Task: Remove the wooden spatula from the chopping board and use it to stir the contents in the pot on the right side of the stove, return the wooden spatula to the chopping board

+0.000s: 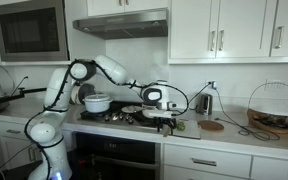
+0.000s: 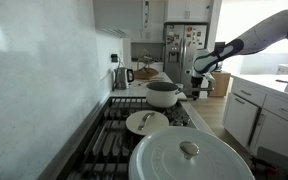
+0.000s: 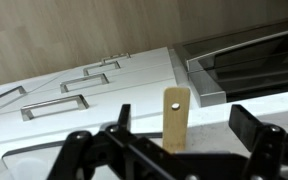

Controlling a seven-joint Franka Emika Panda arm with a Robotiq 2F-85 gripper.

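Hovering over the wooden spatula (image 3: 176, 115), gripper (image 3: 170, 150) with fingers wide apart.
Handle tip seems barely between them; closing here could flick it away.

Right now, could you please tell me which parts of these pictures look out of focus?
In an exterior view the white lid nearest the lens is soft; in the wrist view the end effector is dark and blurred, the wooden spatula sharper.
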